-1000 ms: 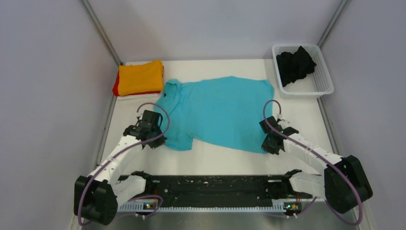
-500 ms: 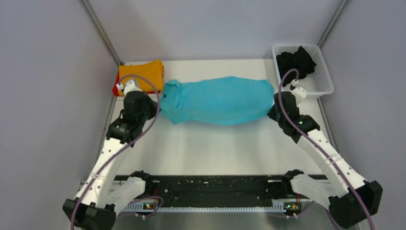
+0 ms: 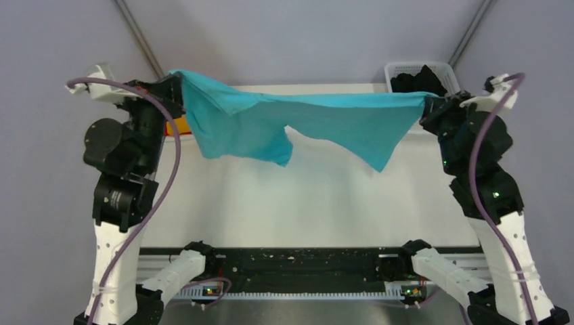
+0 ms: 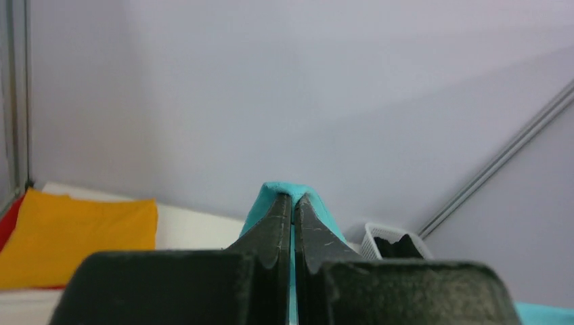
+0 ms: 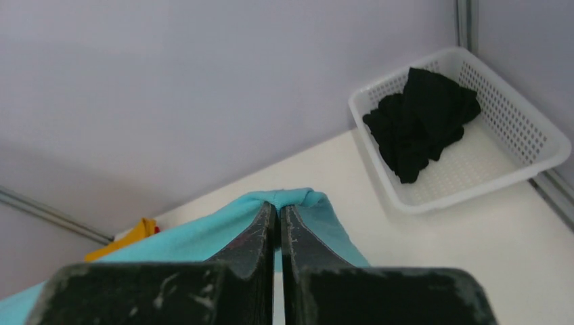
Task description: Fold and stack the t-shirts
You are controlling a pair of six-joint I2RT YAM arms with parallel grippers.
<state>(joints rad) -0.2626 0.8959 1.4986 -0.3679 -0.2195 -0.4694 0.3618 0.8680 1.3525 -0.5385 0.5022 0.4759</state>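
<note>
The turquoise t-shirt point(image 3: 304, 122) hangs in the air, stretched between both grippers high above the table. My left gripper point(image 3: 177, 84) is shut on its left end, with cloth bulging over the closed tips point(image 4: 292, 198). My right gripper point(image 3: 428, 107) is shut on its right end, with cloth wrapped round the tips point(image 5: 277, 206). The folded orange t-shirt point(image 4: 74, 233) lies on the red t-shirt point(image 4: 10, 217) at the far left; in the top view the arm and the cloth mostly hide them. The black t-shirt point(image 5: 420, 122) lies crumpled in the basket.
A white mesh basket point(image 5: 514, 128) stands at the table's far right corner, also seen in the top view point(image 3: 406, 70). Grey walls enclose the table on three sides. A black rail point(image 3: 298, 267) runs along the near edge between the arm bases.
Both arms have risen from the table and carried the turquoise shirt up with them. It lay folded on the table before and now hangs stretched in the air.
</note>
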